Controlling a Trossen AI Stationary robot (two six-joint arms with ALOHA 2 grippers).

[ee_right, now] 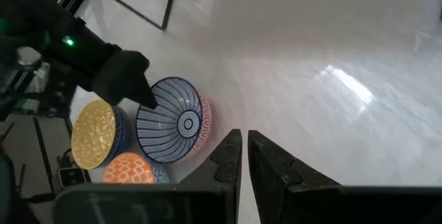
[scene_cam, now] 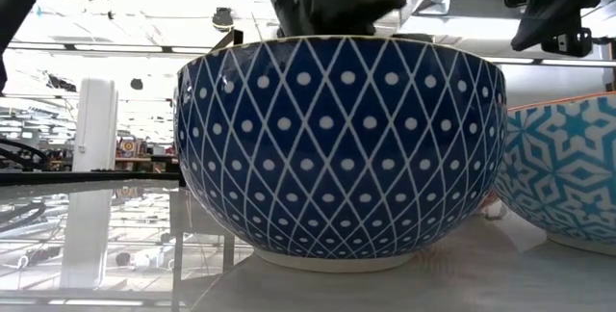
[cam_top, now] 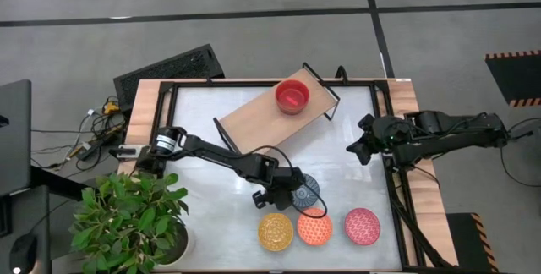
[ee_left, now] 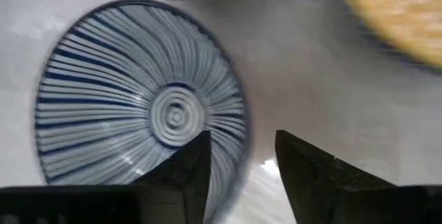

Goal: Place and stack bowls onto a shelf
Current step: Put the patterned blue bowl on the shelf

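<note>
The shelf, a long light-wood board with black frame ends, lies at a slant in the upper middle of the high view, on the white worktop. A red bowl sits on the shelf near its upper right end.

The left arm reaches from the left edge of the high view toward the lower middle, where the left hand is at the rim of the blue-and-white bowl. In the left wrist view its fingers are apart, one over the striped inside of the bowl and the other outside its rim; whether they touch the rim cannot be told. In the low view the yellow bowl fills the middle of the frame, standing upright on the worktop.

The right arm waits at the right edge of the high view, its hand above the worktop with the fingers nearly together, as the right wrist view shows.

Below the blue-and-white bowl in the high view, three more bowls stand in a row along the lower edge: a yellow bowl on the left, an orange bowl in the middle, just beside the blue-and-white one, and a pink bowl on the right.

A potted plant stands at the lower left of the high view.
</note>
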